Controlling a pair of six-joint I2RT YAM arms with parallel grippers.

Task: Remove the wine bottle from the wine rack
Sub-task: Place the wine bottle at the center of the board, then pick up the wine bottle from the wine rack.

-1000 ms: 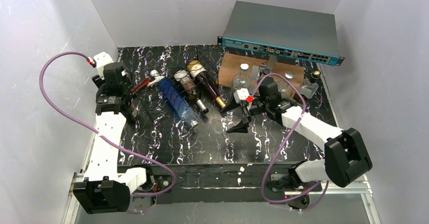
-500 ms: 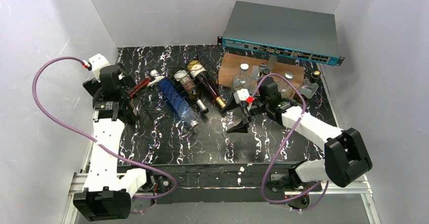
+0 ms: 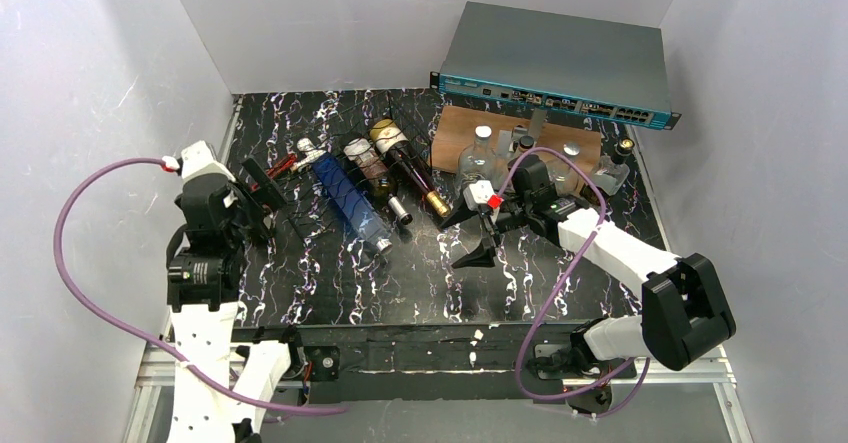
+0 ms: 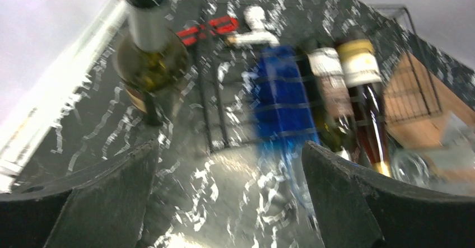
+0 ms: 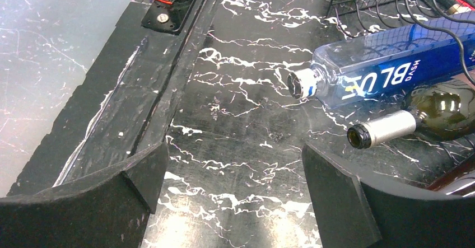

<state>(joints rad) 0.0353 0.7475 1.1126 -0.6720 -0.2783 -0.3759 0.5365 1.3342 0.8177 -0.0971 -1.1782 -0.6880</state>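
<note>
- Worktop (image 3: 330,283): black sheet veined white like marble, glossy, catching the light.
- Wine rack (image 5: 369,4): thin black wire.
- Blue bottle (image 5: 386,74), centre: clear blue, smooth, shiny, silvery cap.
- Green wine bottle (image 4: 150,66), far left: dark glossy glass, silver foil neck.
- Board (image 3: 455,128), far right: brown matt wood.
- Right hand (image 5: 229,197), fingers (image 5: 347,203): matt black, faintly grainy.

Bright, even light is falling from above in the top view, casting only soft shadows around the blue bottle (image 3: 348,198). The left wrist view is smearing with motion blur, the wine bottle (image 4: 148,63) left of it streaking. The right wrist view is rendering it crisply, with white glare pooling on the glossy table (image 5: 235,147) beneath.
</note>
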